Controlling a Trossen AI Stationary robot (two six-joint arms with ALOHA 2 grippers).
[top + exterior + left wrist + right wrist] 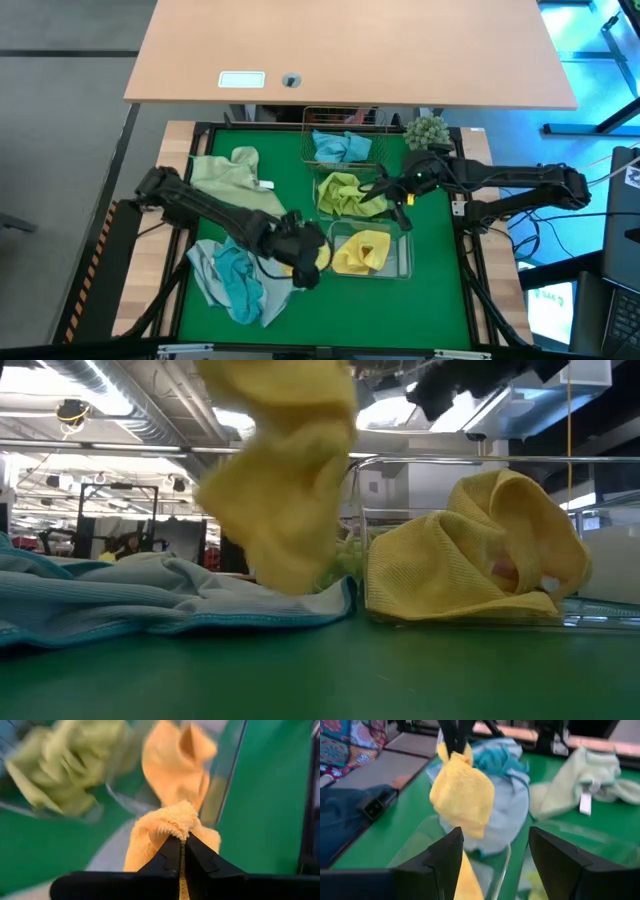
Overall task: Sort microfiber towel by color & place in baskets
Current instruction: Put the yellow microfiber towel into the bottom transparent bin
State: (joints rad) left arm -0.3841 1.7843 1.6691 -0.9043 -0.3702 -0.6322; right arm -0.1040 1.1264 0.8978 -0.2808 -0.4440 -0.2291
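Surface: green mat (250,140), three baskets in a row
Left gripper (308,262): clenched on yellow towel (462,795), dangling beside yellow-filled clear tub (404,262)
Right gripper (398,196): partly open, over lime tub (322,190)
Handling: likely light, limp, best pinched at a bunched fold

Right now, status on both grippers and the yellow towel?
Left gripper shut on yellow towel, lifted beside near clear tub. Right gripper open, over middle tub. Nothing blocking the tub.

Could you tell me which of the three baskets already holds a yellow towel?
The clear tub nearest the left claw; the middle tub holds a lime-green towel, the wire basket a blue one.
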